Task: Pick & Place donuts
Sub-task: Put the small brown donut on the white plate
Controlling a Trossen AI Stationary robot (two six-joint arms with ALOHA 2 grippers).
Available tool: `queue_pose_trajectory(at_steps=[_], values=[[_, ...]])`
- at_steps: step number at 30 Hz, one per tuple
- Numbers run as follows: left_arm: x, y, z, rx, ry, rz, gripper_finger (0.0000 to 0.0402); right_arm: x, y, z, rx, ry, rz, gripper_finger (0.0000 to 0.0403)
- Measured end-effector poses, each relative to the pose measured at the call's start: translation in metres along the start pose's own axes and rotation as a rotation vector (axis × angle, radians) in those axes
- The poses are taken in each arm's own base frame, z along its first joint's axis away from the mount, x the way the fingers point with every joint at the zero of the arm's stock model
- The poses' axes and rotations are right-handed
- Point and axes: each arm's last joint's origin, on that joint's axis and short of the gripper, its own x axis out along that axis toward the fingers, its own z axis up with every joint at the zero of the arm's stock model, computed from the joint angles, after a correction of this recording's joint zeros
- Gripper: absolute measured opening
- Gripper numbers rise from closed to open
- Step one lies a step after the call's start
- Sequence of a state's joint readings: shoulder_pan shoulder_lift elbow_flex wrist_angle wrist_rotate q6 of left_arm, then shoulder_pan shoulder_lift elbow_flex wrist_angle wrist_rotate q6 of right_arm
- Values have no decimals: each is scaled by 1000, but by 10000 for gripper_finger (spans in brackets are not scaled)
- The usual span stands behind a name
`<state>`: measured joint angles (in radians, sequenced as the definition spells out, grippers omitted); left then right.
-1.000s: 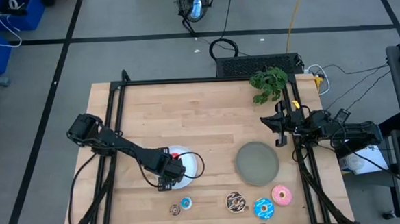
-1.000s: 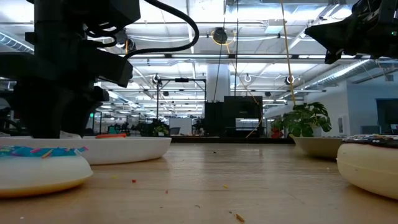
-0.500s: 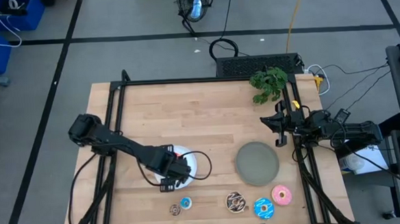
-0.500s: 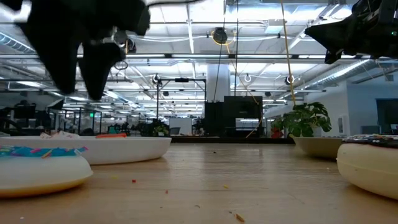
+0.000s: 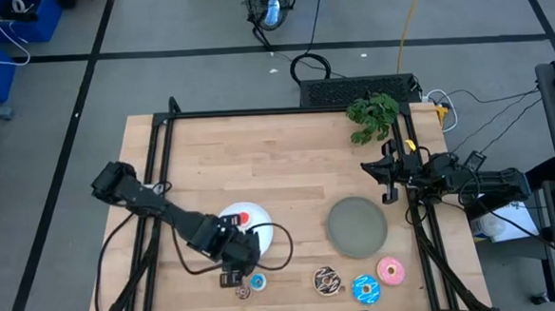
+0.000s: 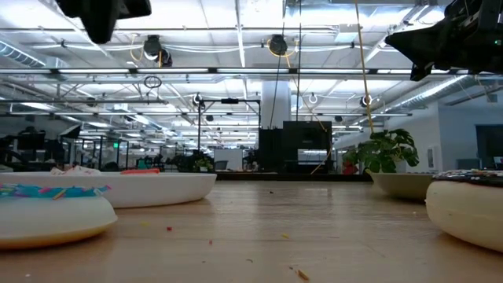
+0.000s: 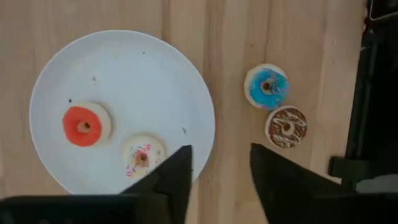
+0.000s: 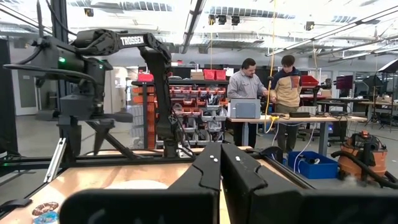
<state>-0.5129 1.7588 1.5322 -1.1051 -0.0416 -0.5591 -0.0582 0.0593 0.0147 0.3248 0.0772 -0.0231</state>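
left gripper (image 7: pixel 217 177): jaws parted, empty, above white plate (image 7: pixel 124 68) edge.
plate contents, left wrist view only: red donut (image 7: pixel 84 124), pink-white donut (image 7: pixel 142 155).
beside plate: blue donut (image 7: pixel 267 87), brown donut (image 7: pixel 286 126).
high view: larger donuts (image 5: pixel 365 286) at near edge.
right gripper (image 8: pixel 221 163): jaws closed, parked at table's right edge.

We record the left arm raised over the table, its left gripper (image 7: pixel 214 177) pointing straight down with fingers parted and nothing between them. We list the right arm folded at the table's right edge, right gripper (image 8: pixel 221 163) closed.
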Motion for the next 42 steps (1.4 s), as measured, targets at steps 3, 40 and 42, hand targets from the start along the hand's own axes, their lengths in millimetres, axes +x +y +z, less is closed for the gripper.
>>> queue_pose_trajectory(at_steps=[3, 40, 42], values=[[0, -3, -2, 8, 0, -3, 89, 0, 0, 0, 0, 0, 0, 0], [47, -94, 18, 110, 189, 40, 4, 0, 0, 0, 12, 0, 4, 0], [48, -94, 16, 111, 203, 50, 9, 0, 0, 0, 11, 0, 4, 0]])
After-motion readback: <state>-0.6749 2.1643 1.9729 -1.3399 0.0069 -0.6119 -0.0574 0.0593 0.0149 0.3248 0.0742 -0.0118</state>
